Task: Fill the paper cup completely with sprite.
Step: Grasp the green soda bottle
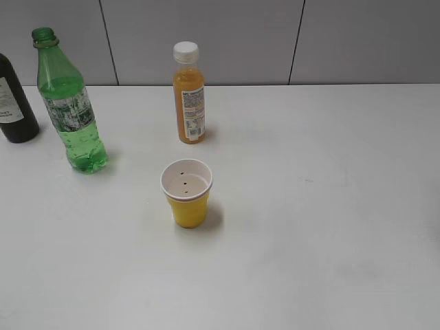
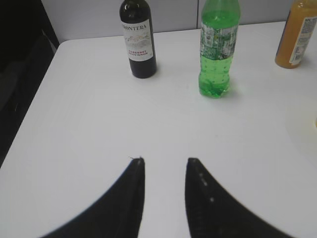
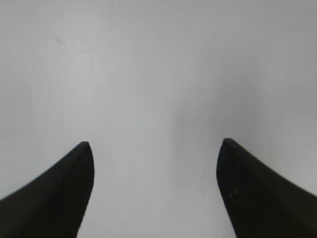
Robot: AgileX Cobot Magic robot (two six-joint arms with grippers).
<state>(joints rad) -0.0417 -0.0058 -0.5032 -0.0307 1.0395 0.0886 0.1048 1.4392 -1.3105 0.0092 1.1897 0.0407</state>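
The yellow paper cup (image 1: 187,194) stands upright near the middle of the white table, its white inside showing a few dark specks. The uncapped green sprite bottle (image 1: 69,103) stands upright at the back left; it also shows in the left wrist view (image 2: 216,47). My left gripper (image 2: 165,161) is open and empty, over bare table well short of the sprite bottle. My right gripper (image 3: 154,144) is open wide and empty over bare table. Neither gripper shows in the exterior view.
An orange juice bottle with a white cap (image 1: 189,94) stands behind the cup; it also shows in the left wrist view (image 2: 298,32). A dark wine bottle with a white label (image 1: 14,103) (image 2: 138,37) stands left of the sprite. The table's left edge (image 2: 29,109) is near.
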